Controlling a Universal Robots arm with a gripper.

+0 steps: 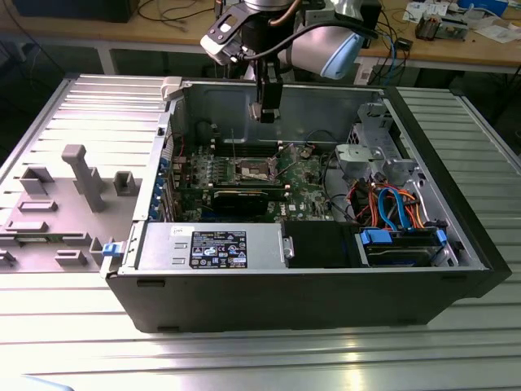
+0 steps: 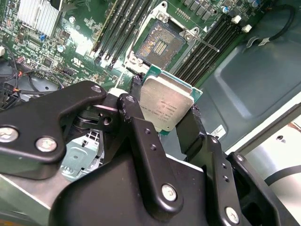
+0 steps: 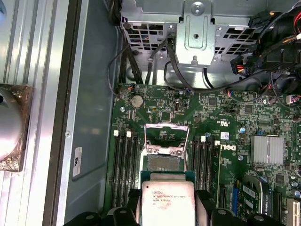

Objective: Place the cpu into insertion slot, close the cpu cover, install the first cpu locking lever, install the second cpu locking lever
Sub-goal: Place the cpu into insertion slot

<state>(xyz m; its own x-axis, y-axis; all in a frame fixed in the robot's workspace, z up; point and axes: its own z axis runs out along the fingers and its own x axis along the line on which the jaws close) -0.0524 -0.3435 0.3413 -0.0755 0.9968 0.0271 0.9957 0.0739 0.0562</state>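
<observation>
Exterior view: the open computer case [image 1: 326, 285] lies on the ribbed metal surface [image 1: 244, 358], and the pincer [image 1: 266, 119] hangs inside it above the green motherboard [image 1: 301, 175]. The case holds that board, a power supply [image 1: 213, 247] along its near wall, and a drive cage with blue and orange cables [image 1: 391, 204] towards the exterior view's right.

Second wrist view: the pincer is clamped on the cpu [image 2: 165, 104] — a black finger [image 2: 141, 136] on each of two opposite edges — and carries it in the air, apart from the board. The insertion slot [image 2: 160, 43] beneath shows its dark contact field bare; nothing sits in it.

First wrist view: the cpu cover [image 3: 166, 125] stands raised off the slot, with the chip held near the socket. Judged from this, the task is at its first step — the cpu is gripped but not seated and the cover is not closed. The locking levers cannot be told apart from the frame, but with the cover up they can hardly be latched.
</observation>
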